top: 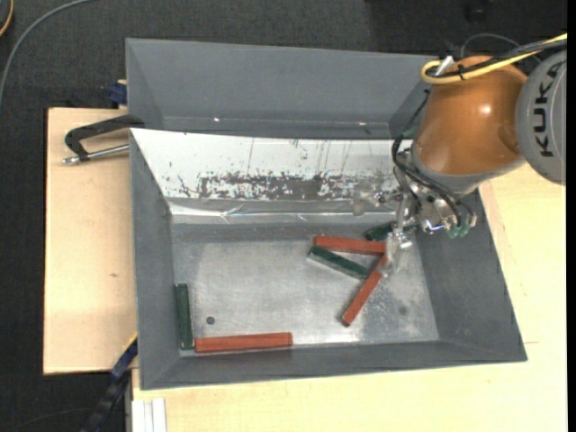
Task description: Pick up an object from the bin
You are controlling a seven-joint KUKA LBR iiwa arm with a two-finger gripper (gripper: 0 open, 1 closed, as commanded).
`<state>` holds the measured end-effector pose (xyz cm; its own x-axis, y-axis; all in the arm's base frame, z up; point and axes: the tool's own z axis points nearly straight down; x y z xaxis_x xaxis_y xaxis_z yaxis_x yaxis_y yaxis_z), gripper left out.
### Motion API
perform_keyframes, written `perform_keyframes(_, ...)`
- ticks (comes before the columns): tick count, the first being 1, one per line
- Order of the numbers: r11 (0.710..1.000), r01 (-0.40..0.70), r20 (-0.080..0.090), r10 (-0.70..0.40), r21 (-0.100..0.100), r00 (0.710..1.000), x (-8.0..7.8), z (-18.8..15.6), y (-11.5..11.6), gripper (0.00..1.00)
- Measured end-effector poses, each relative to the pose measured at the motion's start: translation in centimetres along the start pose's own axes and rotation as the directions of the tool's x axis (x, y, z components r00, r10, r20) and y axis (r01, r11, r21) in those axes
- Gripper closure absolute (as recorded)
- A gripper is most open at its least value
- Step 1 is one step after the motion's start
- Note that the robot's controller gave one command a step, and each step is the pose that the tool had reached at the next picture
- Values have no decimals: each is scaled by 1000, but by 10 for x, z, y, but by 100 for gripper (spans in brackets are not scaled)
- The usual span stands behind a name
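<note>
The claw (394, 247) is seen low in the right part of the grey metal bin (261, 282), under the arm's orange cover (468, 120). Whether it is wide or narrow cannot be told. Its tip is set where three flat bars come together. A level red bar (346, 244) is met at its right end by the claw. A dark green bar (340, 261) is laid just below that one, slightly tilted and close against it. A slanted red bar (362, 297) runs down and to the left from under the claw. Whether any of the three is gripped cannot be told.

Well apart, in the bin's lower left corner, an upright green bar (184, 316) is laid along the left wall. A long red bar (243, 341) is laid along the lower wall, and their ends nearly meet.
</note>
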<state>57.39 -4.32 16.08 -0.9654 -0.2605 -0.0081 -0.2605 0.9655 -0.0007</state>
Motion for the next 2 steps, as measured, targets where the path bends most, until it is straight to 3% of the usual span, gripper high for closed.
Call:
perform_keyframes(1, 920, -392, -8, 392, 1, 920, -23, 90, 53, 0)
perform_keyframes(2, 919, -394, -6, 394, 1, 919, -23, 89, 53, 100)
